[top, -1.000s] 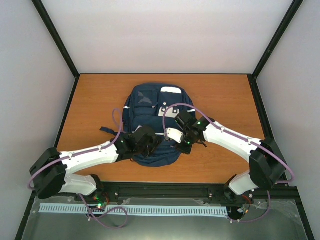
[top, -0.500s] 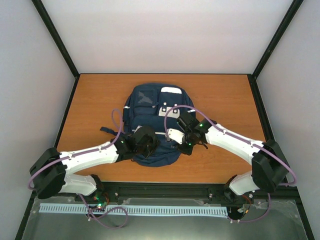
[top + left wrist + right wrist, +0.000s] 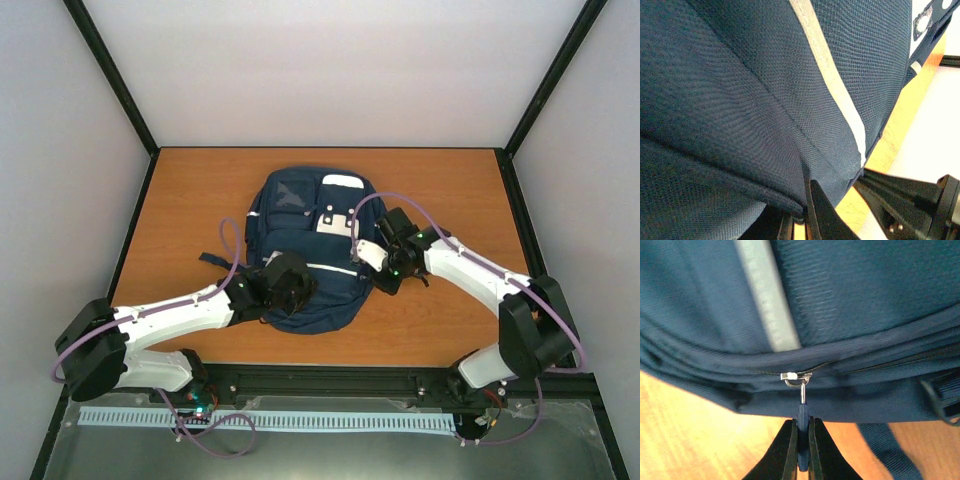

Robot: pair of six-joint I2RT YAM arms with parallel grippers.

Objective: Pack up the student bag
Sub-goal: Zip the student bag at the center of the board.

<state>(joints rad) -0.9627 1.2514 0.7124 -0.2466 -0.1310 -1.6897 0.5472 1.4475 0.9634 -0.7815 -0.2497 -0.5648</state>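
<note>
Slippage risk: right gripper (image 3: 801,427) barely pinched navy striped fabric backpack's (image 3: 300,230) small blue zipper tab (image 3: 802,412); left gripper (image 3: 803,222) clamped its hem.

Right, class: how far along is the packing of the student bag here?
Early. Done: the student bag lies flat and both pincers have hold of it. In hand: the right pincer is shut on the zip pull; the left pincer pinches the bag's fabric. Left: opening the zip, which shows no gap, and all the filling; nothing to pack is in view.
</note>
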